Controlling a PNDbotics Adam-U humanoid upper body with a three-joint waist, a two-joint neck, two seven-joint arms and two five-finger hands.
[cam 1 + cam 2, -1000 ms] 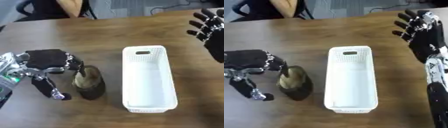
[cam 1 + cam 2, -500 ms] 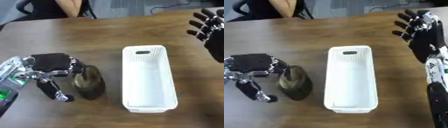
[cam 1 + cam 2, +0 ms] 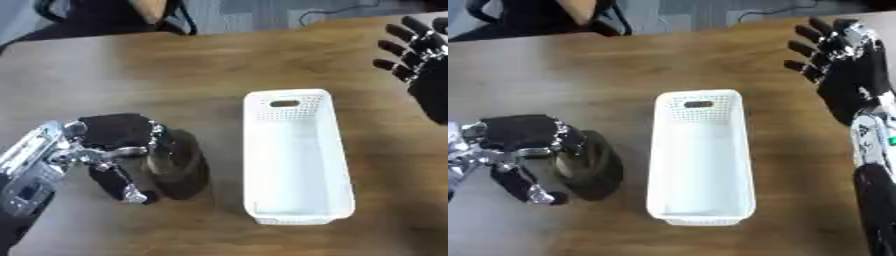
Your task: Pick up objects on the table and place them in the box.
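The left hand [image 3: 109,145] is curling its fingers around the dark brown object [image 3: 178,167] on the table [image 3: 175,75], just left of the empty white box [image 3: 297,160]; the grasp looks under way, so lifting and carrying rightward come next; the right hand [image 3: 846,65] hovers open, fingers spread.

No text, label, brand, number or sign can be read in either view.
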